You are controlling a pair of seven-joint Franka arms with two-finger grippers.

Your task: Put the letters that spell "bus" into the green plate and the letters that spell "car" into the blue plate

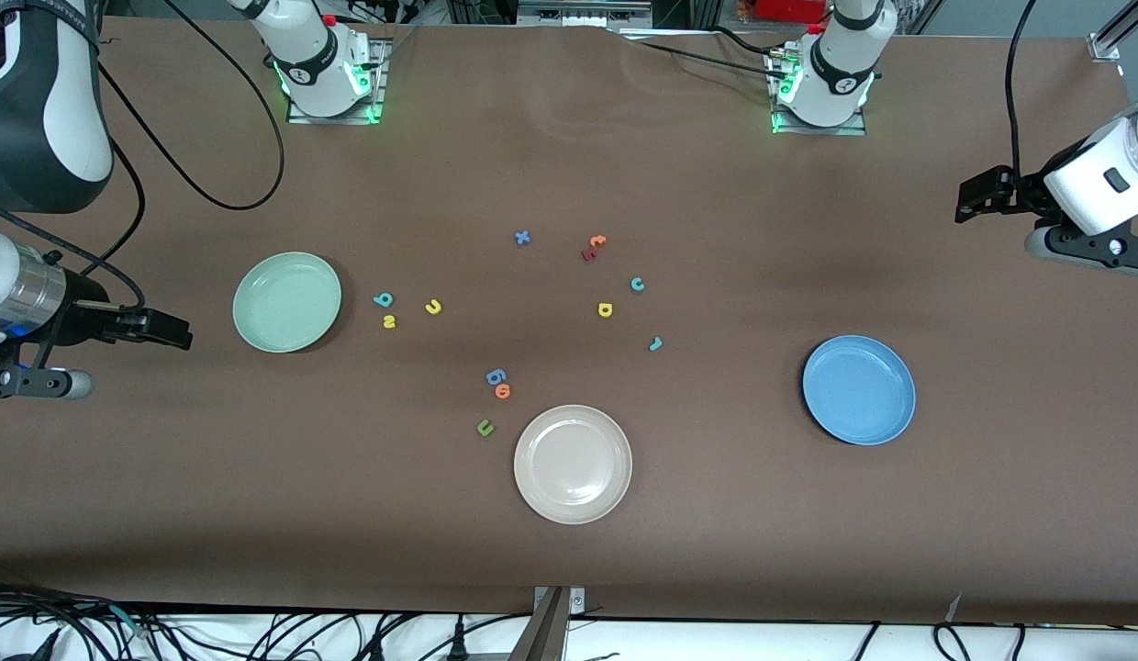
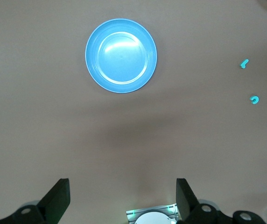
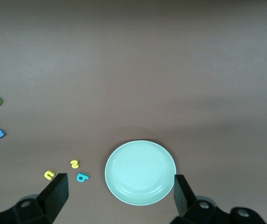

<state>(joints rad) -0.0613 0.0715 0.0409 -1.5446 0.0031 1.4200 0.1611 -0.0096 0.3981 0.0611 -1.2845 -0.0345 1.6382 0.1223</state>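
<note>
Both arms are waiting with fingers apart over the table ends.
The left gripper point(image 2: 123, 198) and right gripper point(image 3: 119, 196) are holding nothing; the olive-green foam "u" point(image 1: 485, 427) could be mistaken for the yellow foam "u" point(image 1: 433, 307).

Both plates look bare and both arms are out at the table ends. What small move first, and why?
Probably bring the open right gripper over the teal "b", the letter closest to the green plate. No letter is in that plate or in the blue plate yet, and the open left gripper waits at its own end.

Matt brown covering on the surface point(image 1: 716, 514), faintly creased; blue plate point(image 1: 858, 389) gleams glossy and smooth, green plate point(image 1: 286, 301) softer sheen, beige plate point(image 1: 572, 464) duller.
</note>
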